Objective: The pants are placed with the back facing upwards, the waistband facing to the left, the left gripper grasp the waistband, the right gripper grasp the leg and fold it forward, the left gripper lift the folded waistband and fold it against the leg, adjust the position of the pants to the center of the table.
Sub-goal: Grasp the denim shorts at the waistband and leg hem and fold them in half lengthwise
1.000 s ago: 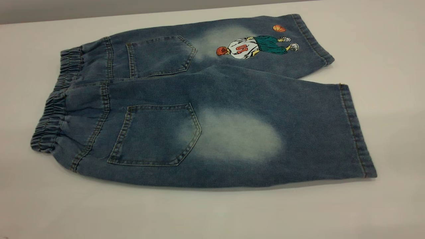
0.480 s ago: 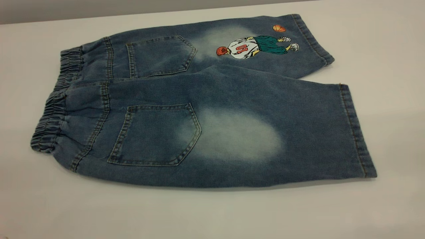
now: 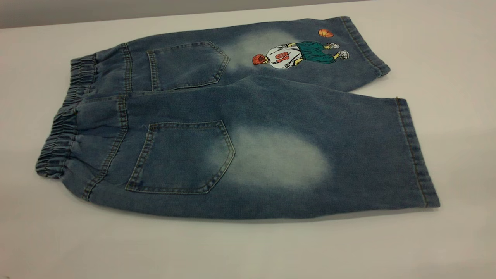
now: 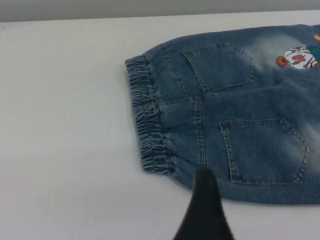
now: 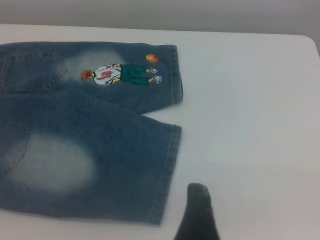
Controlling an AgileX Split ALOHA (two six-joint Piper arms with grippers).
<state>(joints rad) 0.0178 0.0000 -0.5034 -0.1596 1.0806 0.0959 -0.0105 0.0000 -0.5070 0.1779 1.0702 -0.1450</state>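
Exterior view shows a pair of faded blue denim shorts (image 3: 240, 128) lying flat on the white table (image 3: 248, 252), back side up, both patch pockets showing. The gathered elastic waistband (image 3: 64, 124) points toward the table's left edge and the two hemmed leg openings toward the right edge. The far leg carries an embroidered basketball player patch (image 3: 300, 55) with a small orange ball beside it. No arm or gripper shows in this view.

Left wrist view has one dark fingertip of the left gripper (image 4: 204, 210) hanging just off the near waistband corner (image 4: 156, 165), apart from the cloth; whether its fingers are spread or pressed together I cannot tell, since only one tip shows. Right wrist view has a dark fingertip of the right gripper (image 5: 197, 212) over bare table near the near leg's hem (image 5: 167, 175), also not touching, and again I cannot tell how its fingers stand.

My judgement is that nothing is folded yet and the task sits at its first step: both arms lining up for their grasps. The next move calls for the left gripper to come down on the waistband and the right on the leg hem, each pinching the denim cleanly off the flat table, which may be fiddly with thick layered cloth. Nothing else lies on the table to block either approach
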